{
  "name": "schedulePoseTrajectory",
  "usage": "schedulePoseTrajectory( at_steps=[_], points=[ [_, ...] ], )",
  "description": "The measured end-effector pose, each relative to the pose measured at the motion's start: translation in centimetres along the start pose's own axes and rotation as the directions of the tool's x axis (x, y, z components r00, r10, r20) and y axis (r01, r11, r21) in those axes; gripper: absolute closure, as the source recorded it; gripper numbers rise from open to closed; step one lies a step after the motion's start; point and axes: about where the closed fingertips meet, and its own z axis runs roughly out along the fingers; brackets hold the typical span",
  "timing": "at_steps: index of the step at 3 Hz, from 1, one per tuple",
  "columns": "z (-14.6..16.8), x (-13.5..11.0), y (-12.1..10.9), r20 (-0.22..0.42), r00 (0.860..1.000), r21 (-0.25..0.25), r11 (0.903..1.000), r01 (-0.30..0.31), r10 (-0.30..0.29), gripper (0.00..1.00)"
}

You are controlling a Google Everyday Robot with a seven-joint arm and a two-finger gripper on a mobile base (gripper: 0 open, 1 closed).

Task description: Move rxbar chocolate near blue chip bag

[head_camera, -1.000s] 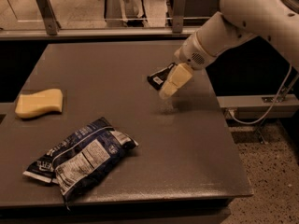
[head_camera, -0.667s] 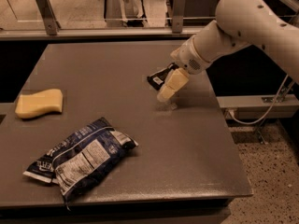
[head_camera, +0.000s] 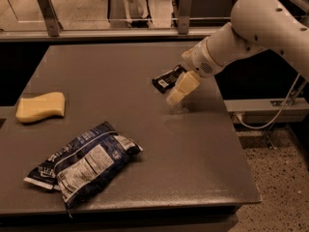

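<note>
The rxbar chocolate (head_camera: 167, 78), a small flat black wrapper with a white patch, is at the right middle of the dark table (head_camera: 203, 153). My gripper (head_camera: 179, 90) hangs right against the bar's right end, its tip close to the table surface. It does not have hold of the bar. The blue chip bag (head_camera: 84, 166), large and crinkled with a white label panel, lies near the table's front left, well away from the bar and the gripper.
A yellow sponge (head_camera: 41, 106) lies at the table's left edge. A rail with metal posts (head_camera: 48, 6) runs behind the far edge. The table's right edge drops to a speckled floor (head_camera: 280, 187) with a cable.
The arm has shifted a little down, bringing the gripper closer to the table. The bar stays in about the same place. The bag and sponge have not moved.
</note>
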Motion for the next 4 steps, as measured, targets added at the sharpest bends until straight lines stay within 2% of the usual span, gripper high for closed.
schedulePoseTrajectory(
  at_steps=[2,3,4],
  points=[
    [0.9,1.5,-2.1,0.068,0.998,0.057,0.9983,-0.003,-0.001,0.0],
    [2.0,2.1,-3.2,0.104,0.994,0.05,0.9979,-0.042,0.036,0.0],
    [3.1,2.2,-3.7,0.137,0.989,0.027,0.9975,-0.065,0.061,0.18]
  ],
)
